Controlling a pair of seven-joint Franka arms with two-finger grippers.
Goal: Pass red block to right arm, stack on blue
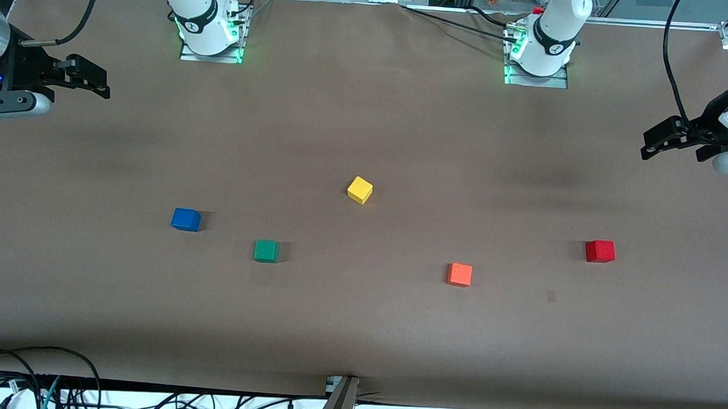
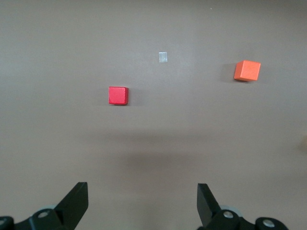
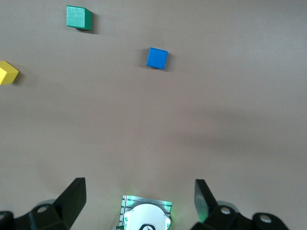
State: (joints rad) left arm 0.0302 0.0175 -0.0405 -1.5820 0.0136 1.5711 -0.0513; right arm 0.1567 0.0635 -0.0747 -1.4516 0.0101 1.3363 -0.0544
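Observation:
The red block (image 1: 600,251) sits on the brown table toward the left arm's end; it also shows in the left wrist view (image 2: 118,95). The blue block (image 1: 186,219) sits toward the right arm's end and shows in the right wrist view (image 3: 157,58). My left gripper (image 1: 673,149) hangs open and empty over the table's edge at the left arm's end, apart from the red block; its jaws (image 2: 142,196) stand wide. My right gripper (image 1: 93,79) hangs open and empty over the right arm's end of the table, apart from the blue block; its jaws (image 3: 140,194) stand wide.
A green block (image 1: 266,250) lies beside the blue one, a yellow block (image 1: 360,190) mid-table, an orange block (image 1: 459,274) between green and red. A small tape patch (image 1: 551,295) lies near the red block. Both arm bases (image 1: 209,32) stand along the table's edge farthest from the front camera.

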